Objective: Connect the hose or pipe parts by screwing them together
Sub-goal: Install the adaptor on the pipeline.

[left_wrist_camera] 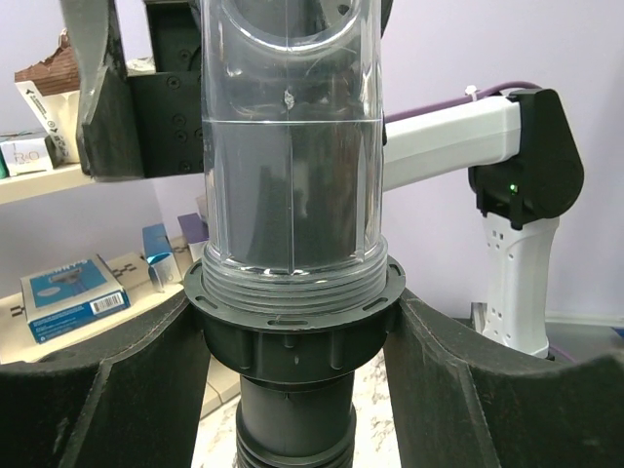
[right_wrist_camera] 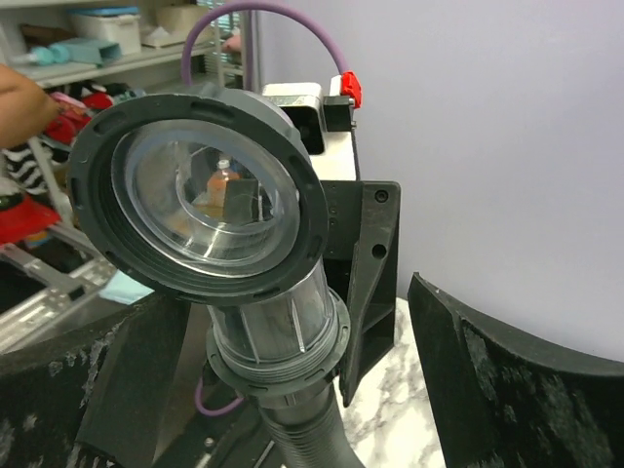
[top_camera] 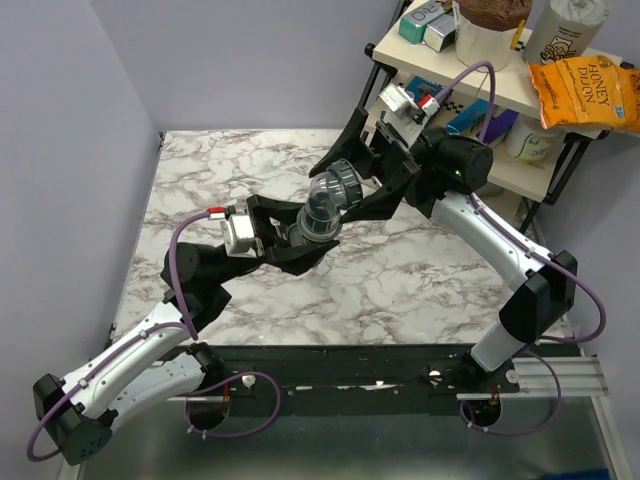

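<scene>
We count one clear fitting (top_camera: 322, 212), one ribbed hose (right_wrist_camera: 302, 444) and two dark rings: a collar (left_wrist_camera: 292, 327) at the fitting's base and a grey ring (right_wrist_camera: 200, 195) on its wide mouth. The assembly hangs over mid-table (top_camera: 400, 280). The left gripper (top_camera: 305, 238) clamps the collar. The right gripper (top_camera: 340, 188) gapes wide around the ring, not touching it.

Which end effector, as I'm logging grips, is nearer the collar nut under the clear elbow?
Left. The left end effector clamps the collar nut; the right end effector stands open farther up, at the clear elbow's wide end.
</scene>
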You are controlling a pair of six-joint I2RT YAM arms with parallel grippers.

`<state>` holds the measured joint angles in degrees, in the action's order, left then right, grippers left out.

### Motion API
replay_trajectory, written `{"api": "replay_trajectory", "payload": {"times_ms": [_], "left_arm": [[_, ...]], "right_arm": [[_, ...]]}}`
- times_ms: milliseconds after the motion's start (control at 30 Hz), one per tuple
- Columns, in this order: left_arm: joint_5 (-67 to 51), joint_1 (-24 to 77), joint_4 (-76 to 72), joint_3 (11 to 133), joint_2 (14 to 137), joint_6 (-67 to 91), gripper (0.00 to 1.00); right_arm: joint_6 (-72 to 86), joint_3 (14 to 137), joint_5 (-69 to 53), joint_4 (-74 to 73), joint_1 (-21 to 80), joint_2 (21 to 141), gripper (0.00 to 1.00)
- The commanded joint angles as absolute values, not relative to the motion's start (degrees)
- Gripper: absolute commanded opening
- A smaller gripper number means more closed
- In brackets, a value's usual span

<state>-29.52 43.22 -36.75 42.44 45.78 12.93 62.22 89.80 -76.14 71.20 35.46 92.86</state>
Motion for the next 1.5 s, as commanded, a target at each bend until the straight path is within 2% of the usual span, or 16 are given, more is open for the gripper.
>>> {"api": "replay_trajectory", "payload": {"times_ms": [0,233,333,367,433,467,567,700,767,800,867,967,1200,1467], "left_arm": [[-30.9,43.0,-41.7,43.7,46.1,14.0,0.0],[-30.8,42.6,-43.2,44.4,47.4,13.5,0.0],[-30.4,42.5,-43.9,44.5,47.6,13.4,0.0],[-30.3,42.4,-43.9,44.5,47.7,13.3,0.0],[-30.1,42.3,-44.0,44.3,47.6,13.4,0.0],[-30.1,42.3,-44.0,44.4,47.5,13.4,0.0],[-29.4,42.3,-44.0,44.6,47.2,13.1,0.0],[-28.0,42.2,-43.3,45.5,46.7,11.7,0.0],[-26.1,42.2,-42.4,46.0,46.5,10.4,0.0],[-25.4,42.1,-42.0,46.2,46.2,9.8,0.0],[-24.4,42.1,-41.1,46.6,46.0,8.0,0.0],[-22.3,42.0,-40.9,46.8,45.4,6.9,0.0],[-18.6,42.0,-40.7,47.1,44.3,3.7,0.0],[-11.1,42.0,-42.5,46.9,44.0,0.4,0.0]], "right_arm": [[70.5,92.3,-79.2,83.9,36.8,94.8,1.0],[70.7,93.9,-81.2,83.9,38.8,96.3,1.0],[72.9,95.6,-81.0,85.5,39.3,97.8,0.81],[74.6,96.0,-80.9,86.1,39.5,98.3,0.67],[76.7,96.6,-80.3,88.9,39.4,99.0,0.53],[78.0,96.8,-80.2,89.7,39.4,99.7,0.32],[78.9,96.4,-80.0,91.1,39.4,100.0,0.06],[77.6,93.2,-80.2,90.9,39.4,99.1,0.08],[76.1,91.3,-80.7,90.4,39.2,98.3,0.05],[75.1,90.4,-80.9,88.4,39.0,97.3,0.01],[71.2,86.4,-81.0,86.5,38.5,95.9,0.01],[61.8,81.1,-79.5,78.0,38.0,92.2,0.01],[28.9,75.3,-68.3,37.1,38.0,81.4,0.01],[15.2,71.5,-53.3,22.3,41.4,75.0,0.01]]}}
